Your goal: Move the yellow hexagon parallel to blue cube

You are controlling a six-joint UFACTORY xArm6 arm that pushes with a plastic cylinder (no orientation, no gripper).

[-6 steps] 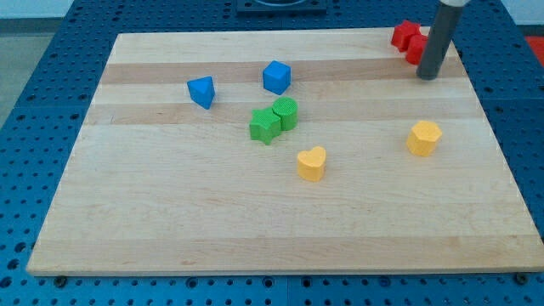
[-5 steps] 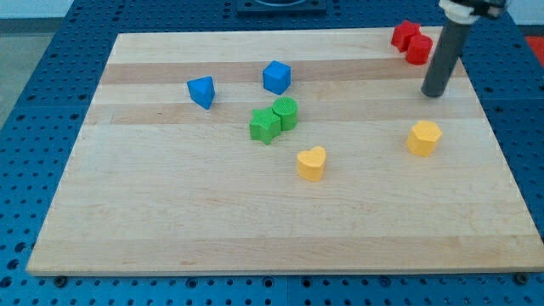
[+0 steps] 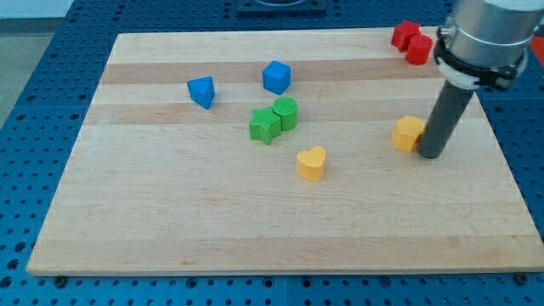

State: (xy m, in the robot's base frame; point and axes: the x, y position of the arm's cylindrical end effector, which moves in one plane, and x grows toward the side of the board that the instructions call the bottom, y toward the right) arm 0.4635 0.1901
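Observation:
The yellow hexagon (image 3: 407,133) lies at the board's right side. My tip (image 3: 431,155) stands right against its right side, touching it. The blue cube (image 3: 276,77) sits near the view's top centre, far to the left of and above the hexagon.
A blue triangular block (image 3: 201,91) lies left of the cube. A green star (image 3: 264,126) and a green cylinder (image 3: 286,113) touch near the centre. A yellow heart (image 3: 312,163) lies below them. Two red blocks (image 3: 412,41) sit at the top right corner of the wooden board (image 3: 127,212).
My tip has moved across from near the red blocks to the hexagon's right side. The yellow hexagon has slid a little to the left.

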